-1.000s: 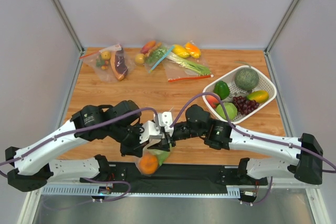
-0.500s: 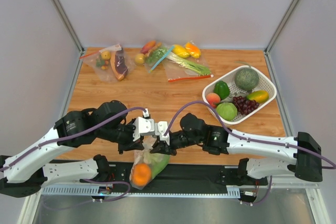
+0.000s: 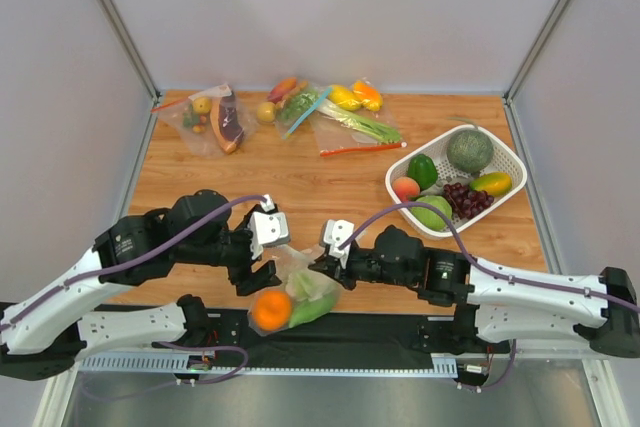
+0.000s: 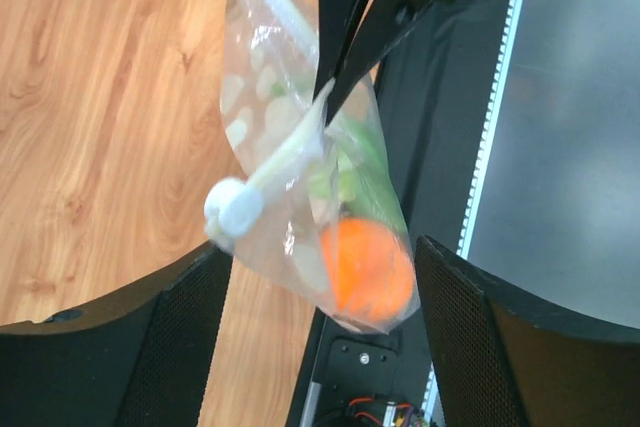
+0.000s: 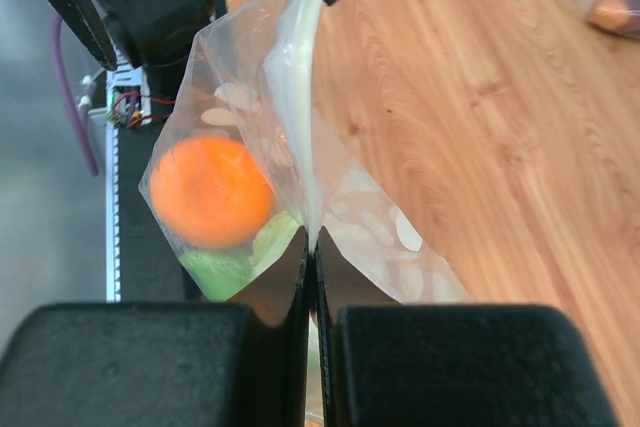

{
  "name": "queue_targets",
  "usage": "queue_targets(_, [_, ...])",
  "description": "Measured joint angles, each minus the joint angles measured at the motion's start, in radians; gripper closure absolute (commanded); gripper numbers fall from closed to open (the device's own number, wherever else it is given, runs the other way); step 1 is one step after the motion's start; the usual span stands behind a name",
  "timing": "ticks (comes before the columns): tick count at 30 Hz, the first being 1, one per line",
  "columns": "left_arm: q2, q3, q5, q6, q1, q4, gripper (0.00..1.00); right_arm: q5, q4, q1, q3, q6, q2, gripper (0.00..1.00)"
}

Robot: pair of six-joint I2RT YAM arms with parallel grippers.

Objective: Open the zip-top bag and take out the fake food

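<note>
The zip-top bag (image 3: 296,292), clear with pale dots, hangs over the table's near edge. The fake food is inside: a round orange (image 3: 270,310), a glossy green piece (image 3: 312,309) and a pale, leafy lump that is blurred. My right gripper (image 3: 325,262) is shut on the whitish zip strip (image 5: 300,97), pinching it at its fingertips (image 5: 312,242). My left gripper (image 3: 262,255) stands open just left of the bag. In the left wrist view the bag (image 4: 300,177) and orange (image 4: 365,269) hang between the spread fingers (image 4: 150,347), which do not touch them.
A white basket (image 3: 505,152) with a melon, grapes and other fruit sits at the right. Other filled bags (image 3: 215,117) (image 3: 350,122) lie along the back. A black base plate (image 3: 400,332) runs under the bag at the near edge.
My left gripper has opened and let go of the bag. The right gripper shut on the zip strip and shifted right, and the bag now hangs from it alone.
</note>
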Motion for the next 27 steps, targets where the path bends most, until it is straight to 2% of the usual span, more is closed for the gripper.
queue_targets(7, [-0.048, -0.061, -0.063, -0.010, 0.000, 0.075, 0.17, 0.091, -0.023, 0.000, -0.038, 0.008, -0.121, 1.00])
queue_targets(15, [-0.136, -0.258, -0.125, -0.040, 0.006, 0.228, 0.14, 0.097, -0.062, 0.000, -0.068, 0.021, -0.172, 1.00])
queue_targets(24, [-0.117, -0.270, -0.111, -0.053, 0.019, 0.349, 0.16, 0.077, -0.063, 0.000, -0.075, 0.041, -0.180, 1.00])
queue_targets(25, [-0.108, -0.270, -0.105, -0.053, 0.023, 0.360, 0.17, 0.073, -0.063, 0.000, -0.075, 0.043, -0.180, 1.00])
queue_targets(26, [-0.099, -0.270, -0.099, -0.053, 0.029, 0.368, 0.22, 0.070, -0.063, 0.000, -0.075, 0.045, -0.180, 1.00])
queue_targets(27, [-0.089, -0.270, -0.093, -0.053, 0.035, 0.375, 0.43, 0.069, -0.063, 0.000, -0.075, 0.045, -0.180, 1.00])
